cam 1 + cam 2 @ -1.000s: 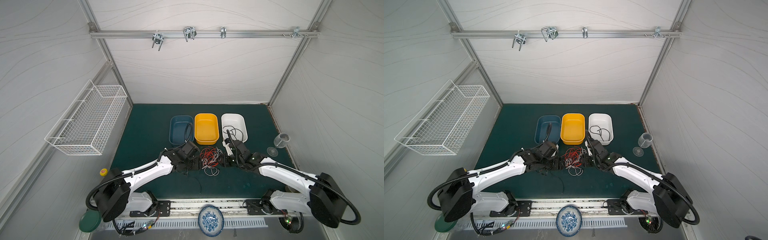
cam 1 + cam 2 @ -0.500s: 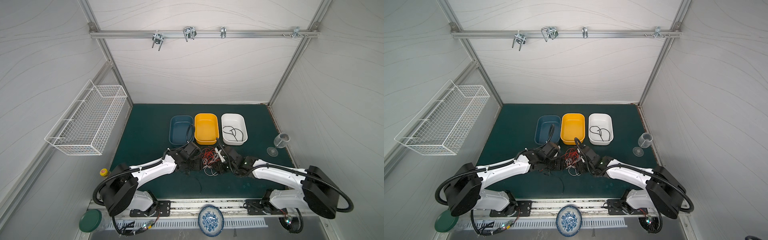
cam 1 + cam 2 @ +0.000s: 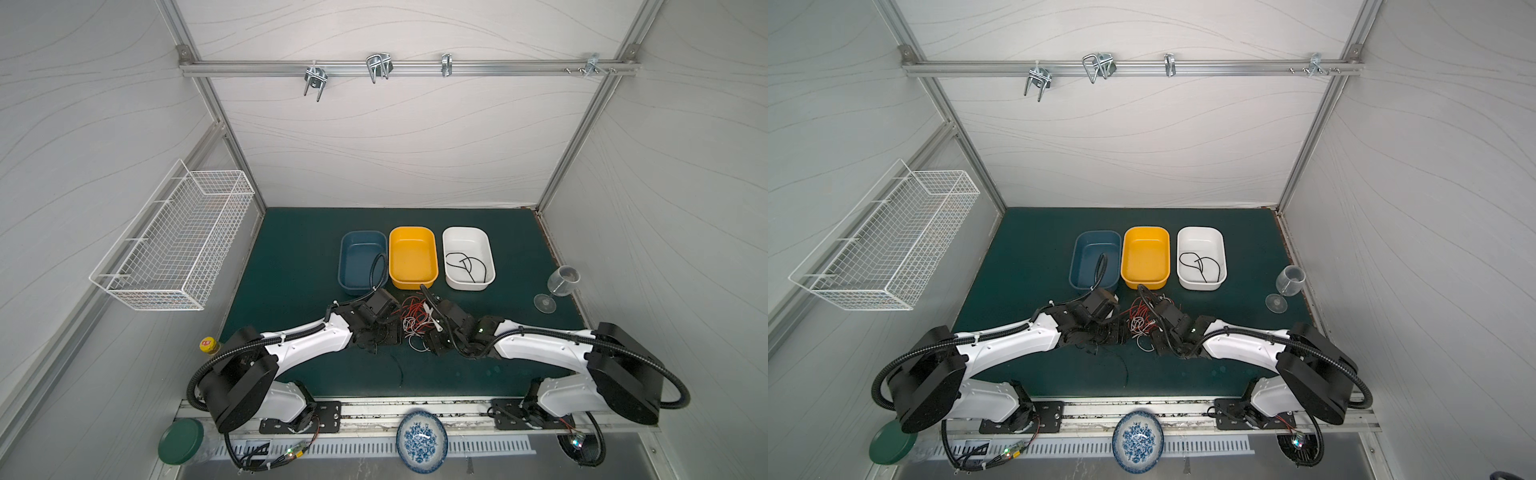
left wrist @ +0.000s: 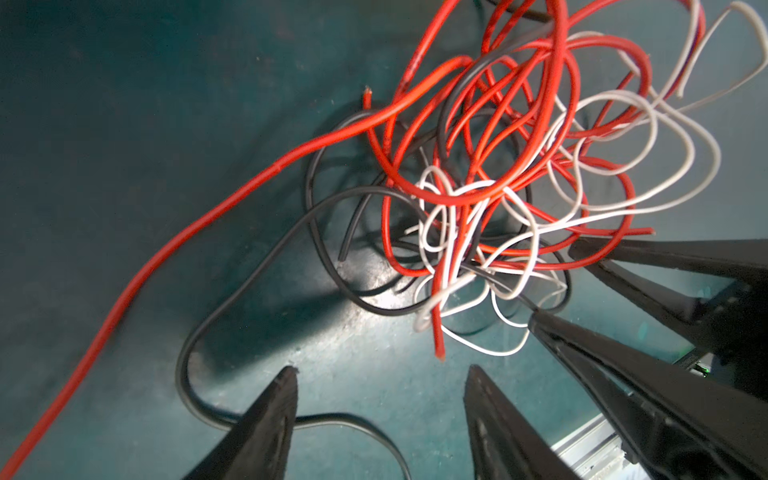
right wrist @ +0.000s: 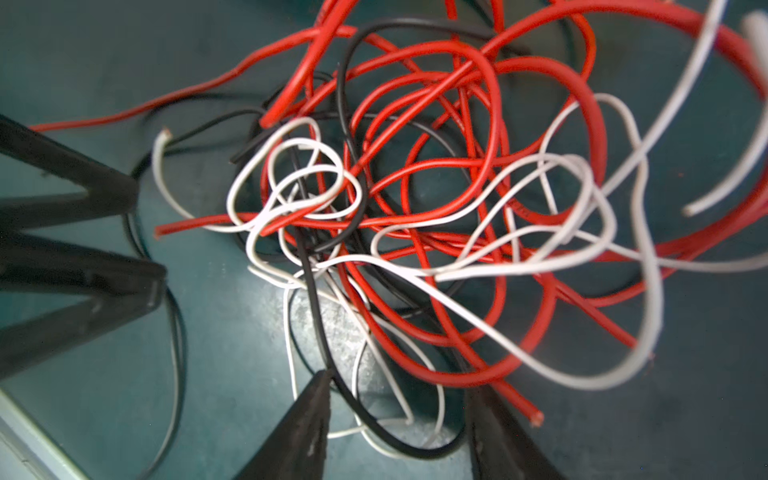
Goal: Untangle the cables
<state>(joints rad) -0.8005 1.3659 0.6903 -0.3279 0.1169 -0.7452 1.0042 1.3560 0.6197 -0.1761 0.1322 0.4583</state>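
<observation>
The cables, a knot of red, white and black wires (image 3: 413,320) (image 3: 1144,318), lie on the green mat in front of the bins. My left gripper (image 3: 395,332) (image 4: 381,370) stands open at the knot's left edge; a black cable (image 4: 340,417) on the mat runs between its fingers, ungripped. My right gripper (image 3: 429,337) (image 5: 399,384) is open at the knot's right edge, with a black loop (image 5: 399,446) and thin white strands lying between its fingers. Each wrist view shows the opposite gripper across the tangle (image 4: 498,166) (image 5: 436,208). One black cable (image 3: 465,266) lies in the white bin.
Blue bin (image 3: 345,266), yellow bin (image 3: 434,257) and white bin (image 3: 490,257) stand in a row just behind the knot. A wine glass (image 3: 559,286) stands at the right. A wire basket (image 3: 178,245) hangs on the left wall. A patterned plate (image 3: 422,440) sits at the front.
My right gripper has moved a little left and toward the front at the right side of the knot and opened a little wider. The left gripper has barely moved.
</observation>
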